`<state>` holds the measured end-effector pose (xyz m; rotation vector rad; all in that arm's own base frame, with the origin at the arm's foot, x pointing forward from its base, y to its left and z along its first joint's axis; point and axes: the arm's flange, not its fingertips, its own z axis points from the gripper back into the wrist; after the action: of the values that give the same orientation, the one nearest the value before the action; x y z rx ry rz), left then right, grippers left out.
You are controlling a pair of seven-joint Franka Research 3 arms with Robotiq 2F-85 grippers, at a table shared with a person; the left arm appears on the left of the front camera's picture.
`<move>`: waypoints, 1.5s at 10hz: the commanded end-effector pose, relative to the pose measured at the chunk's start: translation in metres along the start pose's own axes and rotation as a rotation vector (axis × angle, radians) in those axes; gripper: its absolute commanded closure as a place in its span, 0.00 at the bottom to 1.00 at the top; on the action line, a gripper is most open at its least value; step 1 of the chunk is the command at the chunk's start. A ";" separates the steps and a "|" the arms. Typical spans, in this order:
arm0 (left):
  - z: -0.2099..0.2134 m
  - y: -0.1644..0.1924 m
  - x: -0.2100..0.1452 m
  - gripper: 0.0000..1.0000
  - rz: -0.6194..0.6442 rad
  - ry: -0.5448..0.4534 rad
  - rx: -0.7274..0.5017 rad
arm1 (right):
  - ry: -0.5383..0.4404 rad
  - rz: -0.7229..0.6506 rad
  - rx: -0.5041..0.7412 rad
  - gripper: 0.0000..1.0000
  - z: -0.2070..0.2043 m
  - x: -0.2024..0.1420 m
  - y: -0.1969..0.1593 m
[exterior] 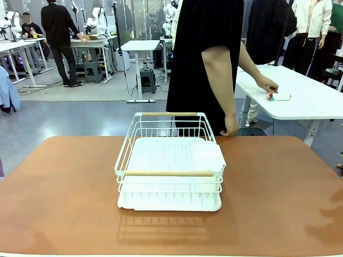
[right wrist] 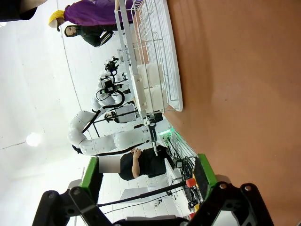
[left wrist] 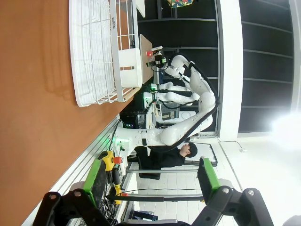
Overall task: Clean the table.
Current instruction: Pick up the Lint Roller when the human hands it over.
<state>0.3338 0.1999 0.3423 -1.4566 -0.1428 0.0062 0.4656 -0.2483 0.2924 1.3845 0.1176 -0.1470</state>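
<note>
The table point(exterior: 278, 187) has a smooth reddish-brown top with a thin pale edge. In the left wrist view the table point(left wrist: 33, 117) runs along the picture's left side, and my left gripper point(left wrist: 151, 181) hangs open off its edge, nothing between the green pads. My right gripper point(right wrist: 148, 176) is also open and empty, beside the table point(right wrist: 244, 70). A person point(exterior: 206, 53) in black stands at the far side, one hand point(exterior: 231, 128) resting on the table's far edge.
A white wire dish rack point(exterior: 169, 160) with wooden handles stands in the middle of the table, also seen as the rack point(left wrist: 94, 47) and the rack point(right wrist: 150, 61). The person's other hand touches a small object point(exterior: 280, 97) on a white table point(exterior: 311, 101) behind.
</note>
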 end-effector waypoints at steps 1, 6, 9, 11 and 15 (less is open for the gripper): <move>0.001 0.000 0.000 0.00 0.002 -0.003 0.003 | 0.001 0.003 -0.006 0.00 -0.001 0.001 0.002; 0.001 0.000 0.000 0.00 0.002 -0.003 0.003 | 0.001 0.003 -0.006 0.00 -0.001 0.001 0.002; 0.001 0.000 0.000 0.00 0.002 -0.003 0.003 | 0.001 0.003 -0.006 0.00 -0.001 0.001 0.002; 0.001 0.000 0.000 0.00 0.002 -0.003 0.003 | 0.001 0.003 -0.006 0.00 -0.001 0.001 0.002; 0.001 0.000 0.000 0.00 0.002 -0.003 0.003 | 0.001 0.003 -0.006 0.00 -0.001 0.001 0.002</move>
<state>0.3338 0.1999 0.3423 -1.4566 -0.1428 0.0062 0.4656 -0.2483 0.2924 1.3845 0.1176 -0.1470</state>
